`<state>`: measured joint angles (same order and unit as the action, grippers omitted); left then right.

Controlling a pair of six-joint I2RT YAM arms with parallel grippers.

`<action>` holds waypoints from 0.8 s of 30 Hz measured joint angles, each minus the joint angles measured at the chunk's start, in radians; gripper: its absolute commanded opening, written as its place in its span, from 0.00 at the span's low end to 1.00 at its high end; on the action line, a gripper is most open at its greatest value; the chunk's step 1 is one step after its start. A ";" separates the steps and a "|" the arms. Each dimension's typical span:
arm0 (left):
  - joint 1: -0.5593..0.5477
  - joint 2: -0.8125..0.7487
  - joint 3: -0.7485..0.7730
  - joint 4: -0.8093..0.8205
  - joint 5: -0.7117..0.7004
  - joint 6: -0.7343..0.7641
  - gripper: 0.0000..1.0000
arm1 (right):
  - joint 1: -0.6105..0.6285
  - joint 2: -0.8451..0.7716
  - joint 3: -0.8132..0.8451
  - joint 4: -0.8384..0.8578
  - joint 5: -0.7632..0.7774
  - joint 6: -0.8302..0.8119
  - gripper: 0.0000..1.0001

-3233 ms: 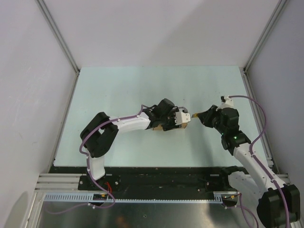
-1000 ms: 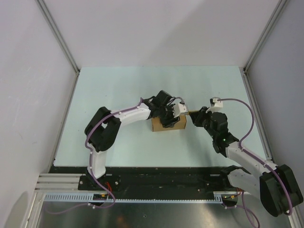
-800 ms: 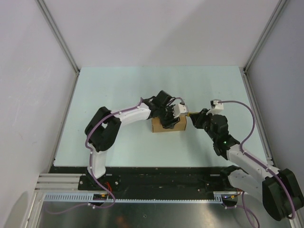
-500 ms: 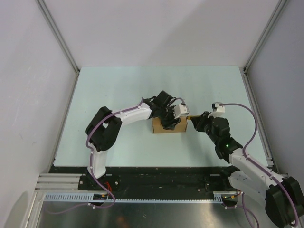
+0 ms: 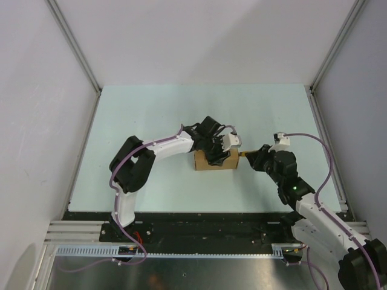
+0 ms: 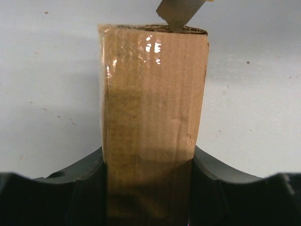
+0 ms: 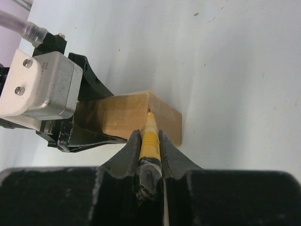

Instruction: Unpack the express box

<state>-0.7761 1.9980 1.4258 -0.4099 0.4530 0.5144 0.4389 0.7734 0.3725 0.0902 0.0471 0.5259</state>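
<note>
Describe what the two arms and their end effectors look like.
The left arm and right arm have white links, black joints and a looping purple cable each. The left end effector and right end effector have curved black fingers. A green light glows on the right arm.

The top view hangs above and behind the arms (image 5: 163,147), facing the far edge of the counter (image 5: 151,109) from well off. It takes in the whole counter and both arms, their bases at the near edge.

The left wrist view sits just behind the left claw (image 6: 148,157). It looks very closely along the box (image 6: 153,94), which fills the middle of the frame with bare counter on either side.

The right wrist view looks from behind the right claw (image 7: 148,137) along the knife (image 7: 150,134) toward the box's end, also close, with the left claw beyond.

All three views share the box. Both wrist views share the knife tip at its end.
</note>
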 measured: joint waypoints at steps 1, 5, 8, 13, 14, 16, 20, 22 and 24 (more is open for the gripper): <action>-0.002 -0.001 -0.001 0.001 -0.004 -0.001 0.40 | -0.008 -0.005 0.003 -0.012 -0.007 0.002 0.00; -0.014 -0.003 -0.003 0.006 -0.030 -0.011 0.40 | -0.053 -0.013 0.022 -0.047 -0.044 0.015 0.00; -0.023 -0.005 -0.003 0.008 -0.048 -0.019 0.39 | -0.068 0.009 0.033 -0.047 -0.056 0.021 0.00; -0.036 -0.006 -0.004 0.007 -0.077 -0.021 0.39 | -0.075 0.059 0.051 -0.023 -0.063 0.024 0.00; -0.038 -0.007 -0.004 0.007 -0.084 -0.021 0.39 | -0.076 0.065 0.053 -0.018 -0.063 0.024 0.00; -0.040 -0.008 -0.005 0.008 -0.092 -0.022 0.39 | -0.077 0.069 0.056 -0.012 -0.058 0.024 0.00; -0.047 -0.011 -0.007 0.006 -0.108 -0.021 0.38 | -0.086 0.072 0.066 0.008 -0.042 0.024 0.00; -0.048 -0.011 -0.007 0.006 -0.110 -0.021 0.38 | -0.089 0.072 0.071 0.019 -0.034 0.024 0.00; -0.048 -0.011 -0.007 0.006 -0.111 -0.021 0.38 | -0.090 0.072 0.074 0.027 -0.028 0.024 0.00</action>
<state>-0.8246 1.9873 1.4189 -0.4034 0.3420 0.4938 0.3492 0.8452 0.4469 0.1177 0.0193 0.5499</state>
